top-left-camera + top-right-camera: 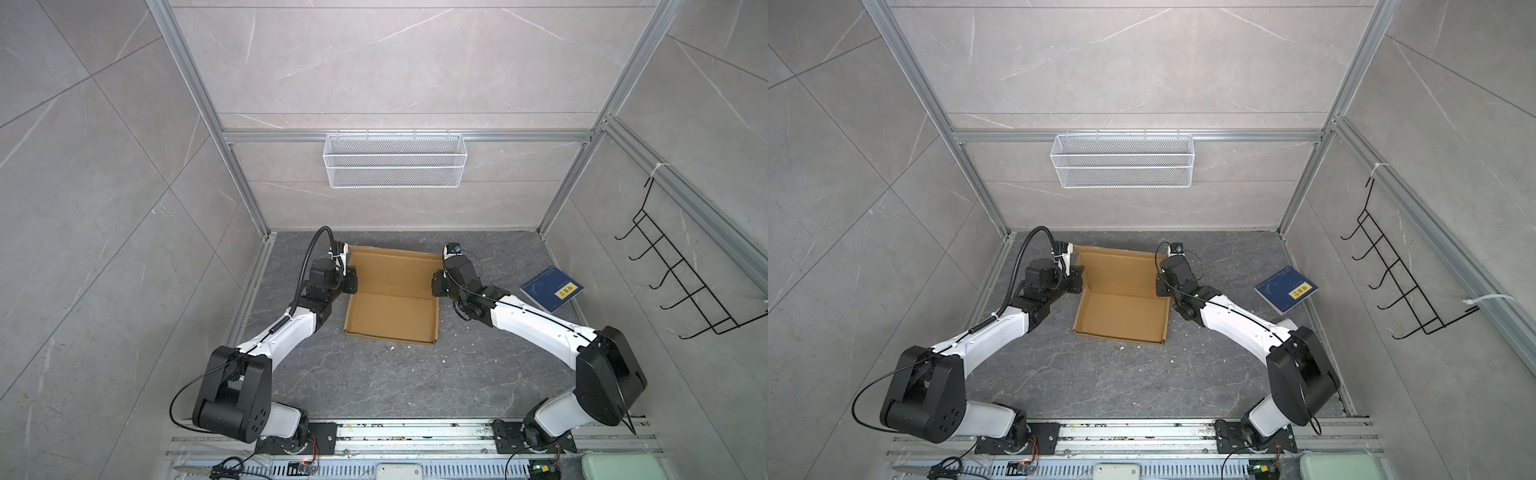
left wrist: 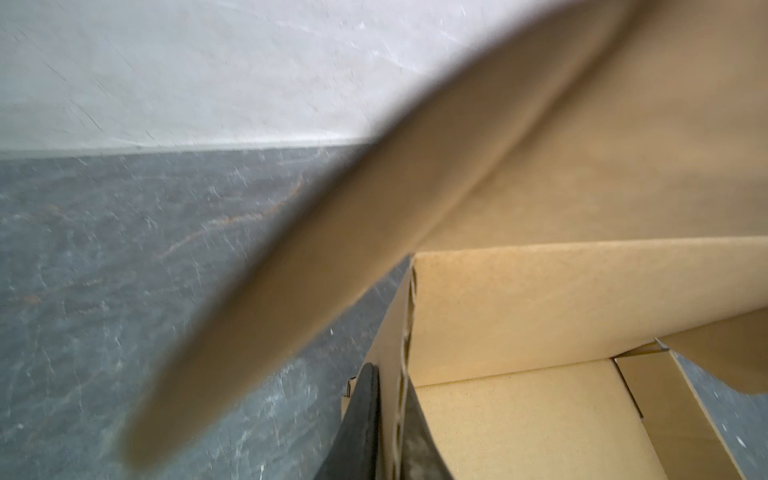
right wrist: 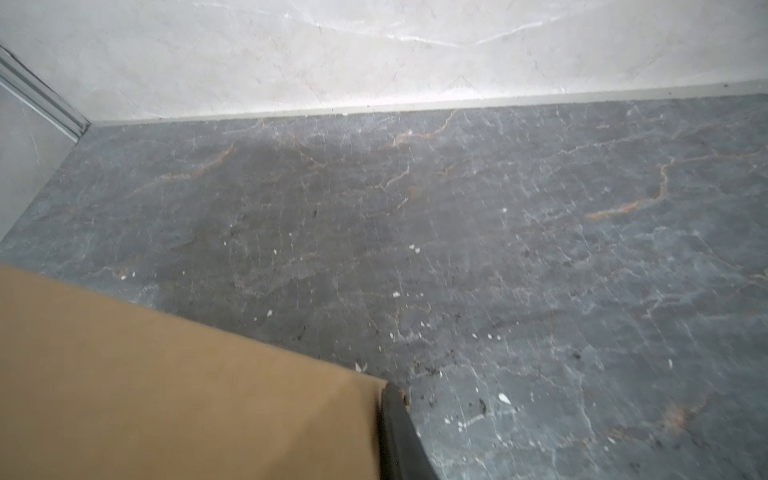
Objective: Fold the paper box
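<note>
A: Where's the paper box [image 1: 392,299]?
B: Mid-frame in both top views, on the dark table [image 1: 374,374]. Near half is a shallow tray w/ low walls up. Far half, the lid panel, is raised & tilts up off the table toward the back wall.
A: And the left gripper [image 1: 350,281]?
B: At the box's left edge in the frame, approx where tray meets lid. Wrist cam shows it clamped on the tray's side wall: two dark fingers [image 2: 362,415], one outside & one inside, w/ the corrugated edge pinched between. A blurred lid flap crosses that view diagonally.
A: The right gripper [image 1: 437,284]?
B: Opposite side, at the box's right edge in the frame, level w/ the other one. Its wrist cam gives only one dark finger [image 3: 397,428], lying against the outer face of a brown panel. The 2nd finger is hidden behind the card, so can't tell if it's clamped or not.
A: Anything else around?
B: Dark blue book [image 1: 550,289] w/ yellow label, right of the frame, well apart from the box. White mesh basket [image 1: 395,160] on the back wall, upper centre. Black hook rack [image 1: 685,270] on the side wall, far right.
</note>
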